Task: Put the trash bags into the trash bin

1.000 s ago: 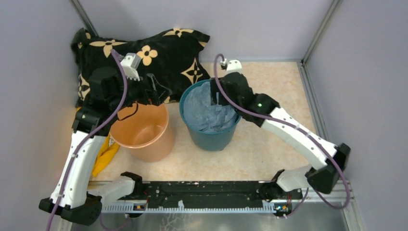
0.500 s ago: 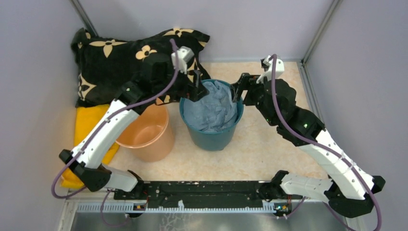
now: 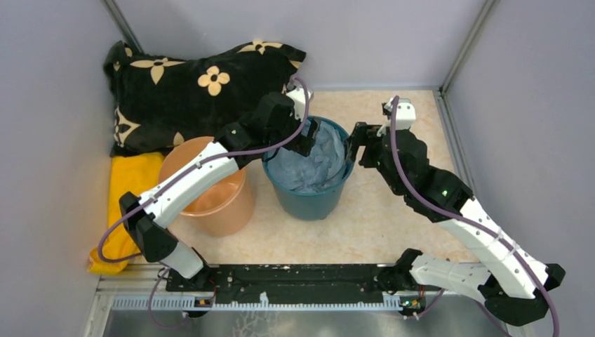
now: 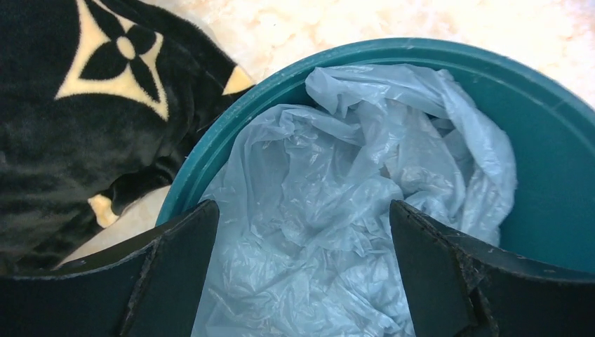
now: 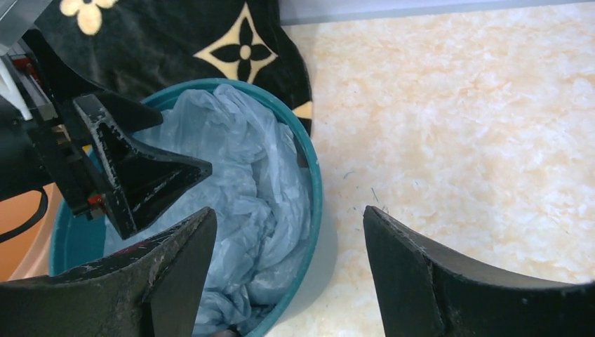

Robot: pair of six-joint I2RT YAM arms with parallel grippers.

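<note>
Trash bags (image 3: 309, 165) are all bunched up inside the dark teal bucket (image 3: 312, 205), so they are already in the trash bin (image 3: 235, 210). Going left to right: there's a yellow cloth (image 3: 130, 189) by the wall, then the orange bin sitting just beside the teal bucket, and it looks empty from above. The left gripper (image 3: 306, 137) hangs over the teal bucket's back-left rim, jaws spread wide on either side of the crumpled plastic, nothing pinched. The right gripper (image 3: 356, 144) sits just outside the bucket's right rim, also open and holding nothing.

So I'd say we're at the reach-in-and-grab step. Next the left one probably needs to dip down, close on a good fold of film, then work it inside the teal bucket. Thin film slips easily, so grab a thick bunch.
</note>
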